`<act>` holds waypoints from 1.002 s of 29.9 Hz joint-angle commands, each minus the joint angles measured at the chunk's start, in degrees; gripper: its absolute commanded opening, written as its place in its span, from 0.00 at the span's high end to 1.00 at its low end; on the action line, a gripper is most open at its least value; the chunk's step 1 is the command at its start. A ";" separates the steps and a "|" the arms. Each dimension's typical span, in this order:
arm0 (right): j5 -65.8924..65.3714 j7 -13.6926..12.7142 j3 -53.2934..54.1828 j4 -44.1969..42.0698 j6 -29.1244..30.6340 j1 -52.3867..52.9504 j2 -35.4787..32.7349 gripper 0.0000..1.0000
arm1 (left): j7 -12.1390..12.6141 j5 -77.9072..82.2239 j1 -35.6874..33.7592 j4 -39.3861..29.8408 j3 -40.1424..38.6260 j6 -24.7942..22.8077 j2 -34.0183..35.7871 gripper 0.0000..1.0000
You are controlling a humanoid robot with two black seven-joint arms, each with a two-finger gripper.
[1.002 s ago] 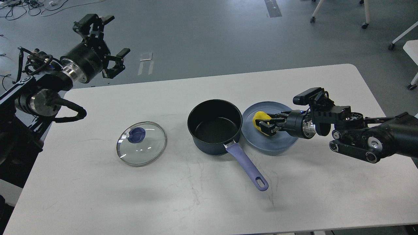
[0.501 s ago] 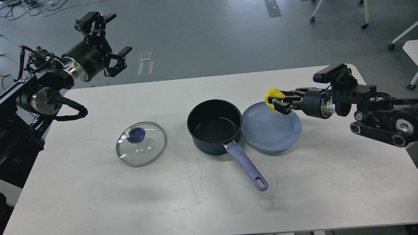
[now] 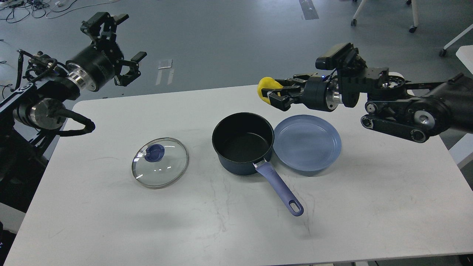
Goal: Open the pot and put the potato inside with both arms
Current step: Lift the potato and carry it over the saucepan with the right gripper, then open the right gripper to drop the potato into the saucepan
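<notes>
Illumination is even and diffuse from overhead; the white rectangular desk (image 3: pixel 111 221) carries only faint, soft shadows. Small glare specks mark the round glass lid (image 3: pixel 160 162). Focus is sharp throughout.

Potato held up over the table, pot open.

The right gripper (image 3: pixel 272 93) pinches the yellow potato (image 3: pixel 264 88) in the air, up behind the pot (image 3: pixel 242 143) and a bit to its right. The pot sits on the white table (image 3: pixel 111 221) with its black inside showing and its long handle (image 3: pixel 279 187) pointing at me. The blue plate (image 3: pixel 306 142) touches the pot's right side. The glass lid (image 3: pixel 160 162) lies flat, left of the pot. The left gripper (image 3: pixel 117 48) hangs high past the table's far left corner, fingers spread wide, holding nothing.
</notes>
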 commanded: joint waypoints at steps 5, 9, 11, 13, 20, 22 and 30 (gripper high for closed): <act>0.08 0.42 -5.51 -2.46 -0.33 -1.46 5.17 0.70 | -0.07 -0.09 -0.02 -0.04 0.00 0.06 0.51 0.02; 1.40 0.24 -4.64 -2.46 -0.68 -1.81 4.82 0.00 | 0.64 -0.79 0.06 -0.30 -0.09 -0.03 1.13 0.02; 3.06 0.33 -4.55 -2.11 -0.77 -2.08 4.73 0.00 | 0.64 -0.79 0.06 -0.39 -0.09 -0.03 1.04 0.02; 6.21 0.33 -4.55 -1.76 -1.46 -2.08 4.73 0.00 | 0.55 -0.79 0.06 -0.30 -0.09 0.58 0.87 0.02; 11.94 0.33 -4.28 -1.67 -6.12 -2.08 5.09 0.00 | 0.20 -0.71 0.77 -0.39 0.09 0.06 0.95 0.02; 11.95 0.33 -3.67 -1.67 -6.39 -2.25 4.91 0.00 | 0.20 -0.71 0.77 -0.39 0.09 0.06 0.78 0.02; 20.96 0.07 6.95 -1.59 -5.96 -4.19 3.77 0.00 | 0.46 -0.88 0.94 -0.13 0.00 0.50 -1.24 0.02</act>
